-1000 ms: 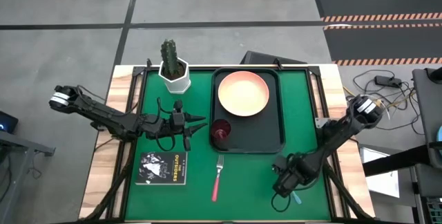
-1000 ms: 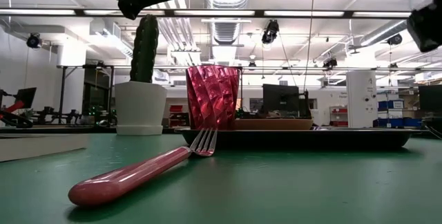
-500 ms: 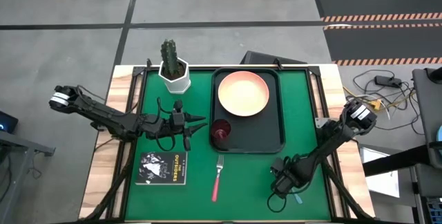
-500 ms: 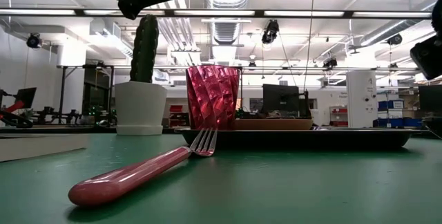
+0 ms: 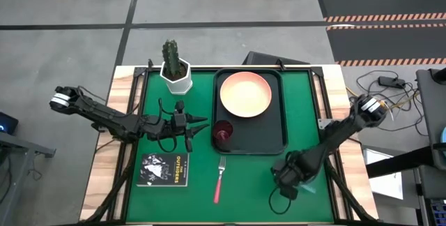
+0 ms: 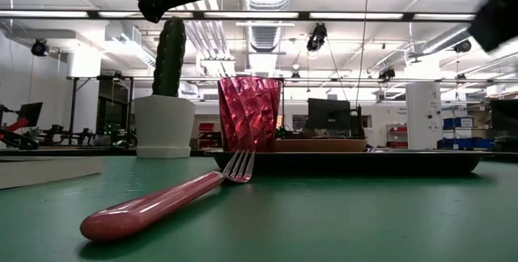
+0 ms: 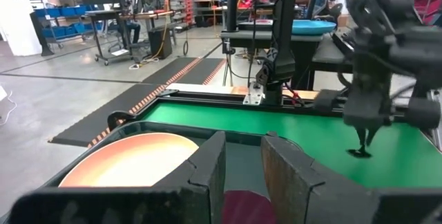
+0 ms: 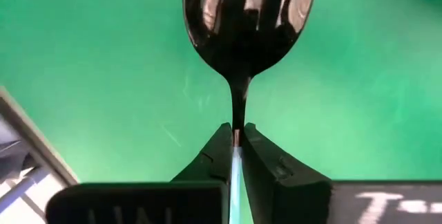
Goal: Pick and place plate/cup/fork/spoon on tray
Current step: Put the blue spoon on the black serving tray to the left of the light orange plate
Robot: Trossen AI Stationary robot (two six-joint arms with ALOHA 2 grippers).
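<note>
The dark tray (image 5: 279, 142) lies on the green table (image 5: 265, 177) with the peach plate (image 5: 245, 93) in its far half and the red cup (image 5: 223, 131) at its near left corner. The fork (image 5: 219, 178) rests on the mat just in front of the tray (tines toward the cup). The right gripper (image 8: 237, 137) is clamped on the spoon (image 8: 247, 16) at its neck, near the table's front right, while the left gripper (image 7: 242, 165) hangs partly parted beside the cup, holding nothing.

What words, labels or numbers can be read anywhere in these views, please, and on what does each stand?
"OUTLIERS": on the black book lying on the green table, in the high view.
The book's smaller white lettering: too small to read.
White letters on the right tool's body, in the right wrist view: cut off, unreadable.
</note>
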